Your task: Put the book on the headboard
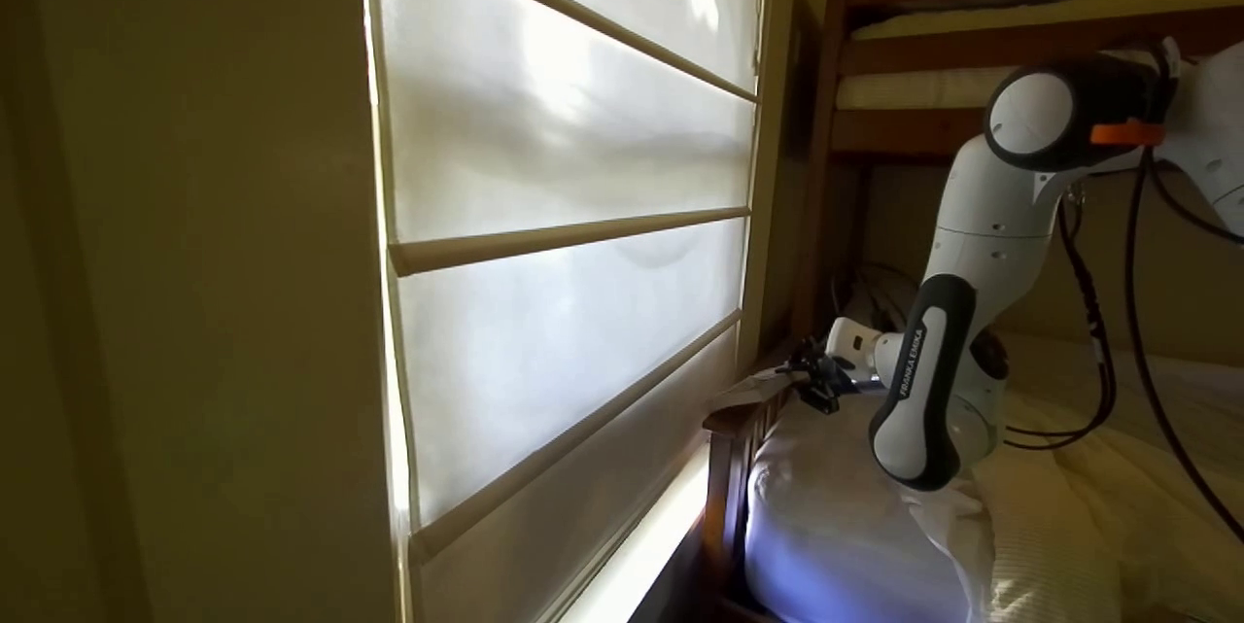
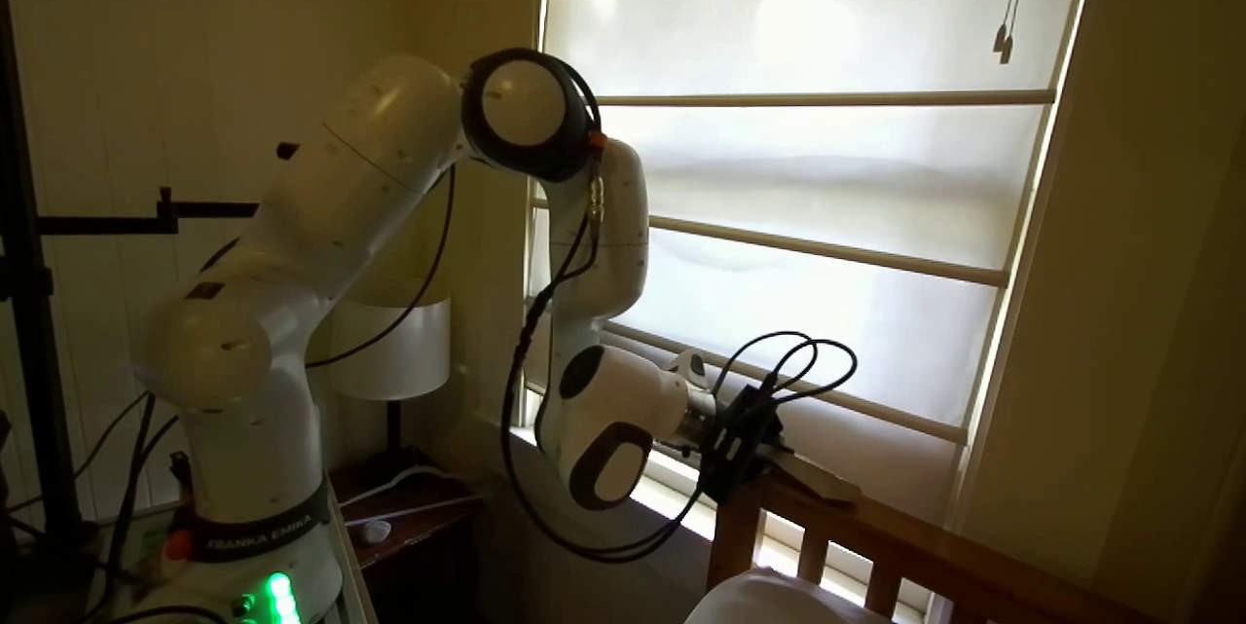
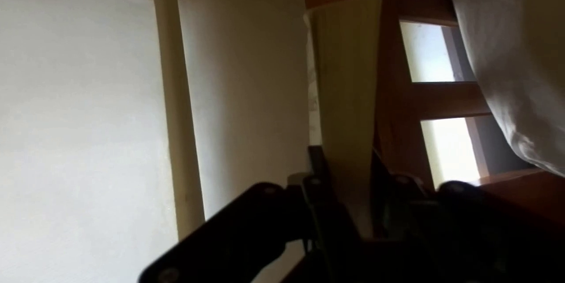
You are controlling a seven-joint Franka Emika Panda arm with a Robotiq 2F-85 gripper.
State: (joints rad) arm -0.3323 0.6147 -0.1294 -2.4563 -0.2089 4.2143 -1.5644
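The book [image 3: 346,84] shows its pale page edge in the wrist view. It lies along the wooden headboard's top rail [image 3: 395,111], on or just above it; I cannot tell if it bears its full weight there. My gripper [image 3: 346,168] has a dark finger on each side of the book's near end and appears shut on it. In both exterior views the pale book [image 1: 753,392] [image 2: 823,480] reaches from the gripper [image 1: 799,375] [image 2: 774,454] over the headboard [image 1: 721,424] [image 2: 959,556]. The finger pads are dark and blurred.
A window with a pale blind [image 1: 573,341] [image 2: 827,312] stands close behind the headboard. A bed with white bedding [image 1: 855,497] lies on the headboard's near side. Cables [image 2: 623,546] hang from the arm. A lamp [image 2: 394,351] stands on a side table behind the arm.
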